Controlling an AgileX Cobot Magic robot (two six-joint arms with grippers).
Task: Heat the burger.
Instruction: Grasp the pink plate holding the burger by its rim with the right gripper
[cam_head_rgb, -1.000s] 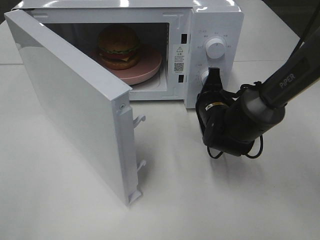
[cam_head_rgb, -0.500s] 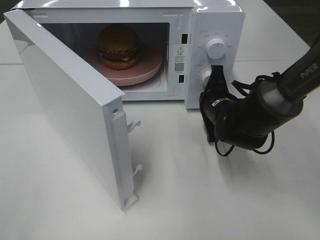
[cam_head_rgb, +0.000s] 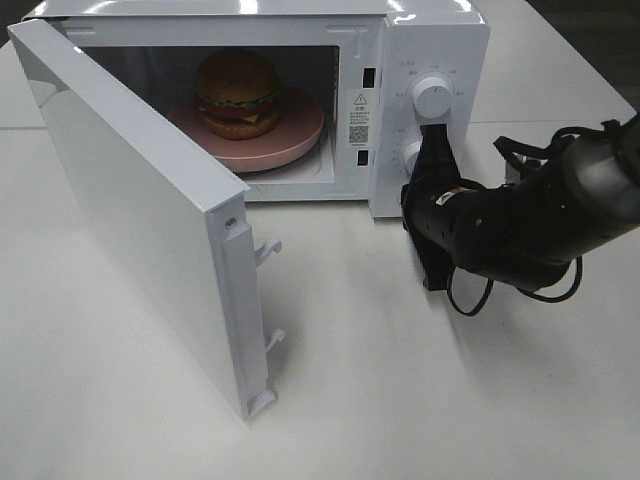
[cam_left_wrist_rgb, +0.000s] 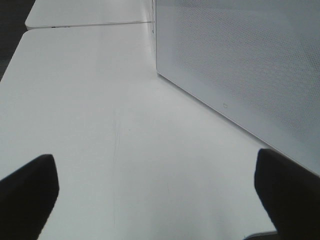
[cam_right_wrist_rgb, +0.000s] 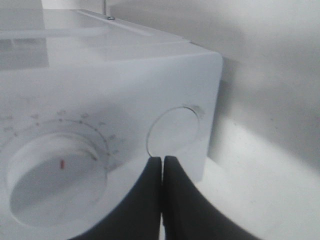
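Note:
The burger (cam_head_rgb: 237, 93), with its domed orange-brown bun, sits on a pink round dish (cam_head_rgb: 296, 135) inside the white microwave (cam_head_rgb: 425, 35), whose door (cam_head_rgb: 140, 210) hangs wide open to the left. My right gripper (cam_head_rgb: 433, 132) is shut with nothing in it. Its tips rest against the control panel between the upper knob (cam_head_rgb: 432, 95) and the lower knob (cam_head_rgb: 408, 155). In the right wrist view the shut fingertips (cam_right_wrist_rgb: 155, 167) meet between the large dial (cam_right_wrist_rgb: 55, 175) and a smaller round knob (cam_right_wrist_rgb: 175, 132). My left gripper (cam_left_wrist_rgb: 160, 200) is open over bare table, beside the door's outer face (cam_left_wrist_rgb: 240, 65).
The open door juts toward the front of the white table (cam_head_rgb: 450, 400), with its latch hooks (cam_head_rgb: 268, 250) sticking out on the free edge. My black right arm (cam_head_rgb: 530, 220) lies across the table to the right of the microwave. A seam between two tabletops (cam_left_wrist_rgb: 90, 25) runs behind.
My right arm has swung out to the right, and its shut tips have stayed near the lower knob. The door's free edge has shifted slightly to the left.

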